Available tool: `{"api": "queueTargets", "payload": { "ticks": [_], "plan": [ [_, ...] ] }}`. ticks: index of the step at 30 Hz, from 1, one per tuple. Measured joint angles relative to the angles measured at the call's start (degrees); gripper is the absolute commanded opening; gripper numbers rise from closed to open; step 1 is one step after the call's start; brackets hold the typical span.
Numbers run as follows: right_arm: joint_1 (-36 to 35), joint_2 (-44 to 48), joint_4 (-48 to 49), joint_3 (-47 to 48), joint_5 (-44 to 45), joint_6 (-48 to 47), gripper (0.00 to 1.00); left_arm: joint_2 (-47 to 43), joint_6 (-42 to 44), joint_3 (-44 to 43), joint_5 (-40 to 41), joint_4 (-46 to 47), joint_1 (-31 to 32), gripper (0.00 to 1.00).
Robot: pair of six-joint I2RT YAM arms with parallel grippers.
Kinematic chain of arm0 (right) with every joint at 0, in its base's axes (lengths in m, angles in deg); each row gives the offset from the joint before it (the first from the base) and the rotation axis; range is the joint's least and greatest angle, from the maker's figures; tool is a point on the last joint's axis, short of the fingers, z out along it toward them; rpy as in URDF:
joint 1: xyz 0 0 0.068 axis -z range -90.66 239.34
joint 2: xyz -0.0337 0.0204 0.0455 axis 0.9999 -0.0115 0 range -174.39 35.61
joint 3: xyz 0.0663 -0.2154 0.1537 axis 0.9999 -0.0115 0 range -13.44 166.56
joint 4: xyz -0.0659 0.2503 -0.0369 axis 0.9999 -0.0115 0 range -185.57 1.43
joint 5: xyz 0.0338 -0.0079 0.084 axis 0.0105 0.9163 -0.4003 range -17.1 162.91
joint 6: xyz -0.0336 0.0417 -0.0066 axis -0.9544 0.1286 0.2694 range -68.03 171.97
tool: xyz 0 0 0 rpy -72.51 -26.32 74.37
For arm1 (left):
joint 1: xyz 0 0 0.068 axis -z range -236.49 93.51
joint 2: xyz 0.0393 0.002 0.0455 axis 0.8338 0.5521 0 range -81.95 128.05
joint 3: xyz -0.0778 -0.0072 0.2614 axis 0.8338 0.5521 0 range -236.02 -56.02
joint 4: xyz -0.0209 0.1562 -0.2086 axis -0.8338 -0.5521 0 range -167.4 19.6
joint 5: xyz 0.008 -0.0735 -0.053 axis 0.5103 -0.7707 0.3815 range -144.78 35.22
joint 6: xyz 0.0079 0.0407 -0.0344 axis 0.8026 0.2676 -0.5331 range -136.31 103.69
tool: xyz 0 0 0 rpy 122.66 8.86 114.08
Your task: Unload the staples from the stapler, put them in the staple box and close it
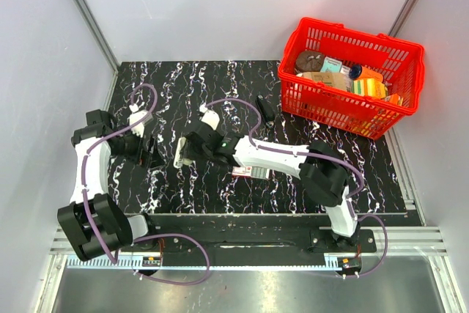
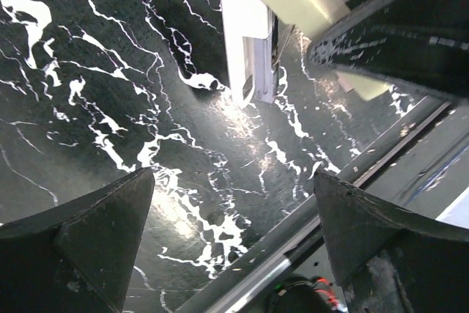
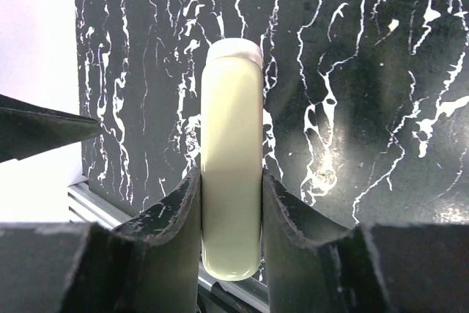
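Closest up in the right wrist view: right gripper (image 3: 231,185) pinched partway shut on a cream stapler (image 3: 231,108), one black finger pressed flat against each side of its near end. Far rounded end poking out ahead over the black marble table (image 3: 366,71). Solid grip, no gap on either side.

Over on the other side, left gripper (image 2: 233,181) spread wide and holding nothing, only bare tabletop between its fingers (image 2: 102,232). Just ahead of it, the same stapler again, a white part hanging under the cream top with a bit of metal at its tip, right beside the other arm's black finger. Can't tell whether it's touching the table or lifted off it.

From above: both grippers facing each other over the left-middle of the table, stapler mostly hidden between them. Small black thing (image 1: 265,110) lying further back near the middle, red basket (image 1: 333,104) full of odds and ends at the far right corner, white label (image 1: 249,172) peeking out from under the right arm
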Motion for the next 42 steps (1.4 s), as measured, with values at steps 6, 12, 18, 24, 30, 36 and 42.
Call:
{"api": "queueTargets", "payload": {
  "ticks": [6, 12, 18, 24, 30, 36, 42],
  "plan": [
    [1.42, 3.02, 2.4, -4.57, -2.91, 1.36, 0.0, 0.44, 10.93, 0.33, 2.03, -0.85, 0.02, 0.9],
    [1.81, 5.92, 6.91, -7.17, -6.45, 3.85, 0.0, 5.03, 17.73, 0.33, 2.56, -3.02, 1.27, 0.76],
    [1.92, 6.12, 10.38, -7.74, -9.27, 5.88, 0.0, 6.93, 19.41, 0.31, 1.4, -3.41, 2.32, 0.73],
    [1.97, 6.21, 12.44, -9.27, -11.28, 7.61, 0.0, 8.37, 20.76, -0.66, 0.07, -4.63, 2.64, 0.74],
    [2.12, 6.23, 14.78, -10.73, -12.55, 9.16, 0.0, 9.99, 22.25, -1.09, -0.37, -6.08, 2.97, 0.59],
    [2.19, 6.23, 15.87, -11.28, -13.33, 10.36, 0.0, 12.96, 23.47, -1.99, -0.37, -7.63, 3.04, 0.58],
    [2.32, 6.32, 16.79, -11.34, -14.25, 10.84, 0.0, 11.87, 24.06, -1.97, -0.66, -7.96, 3.04, 0.27]
  ]
}}
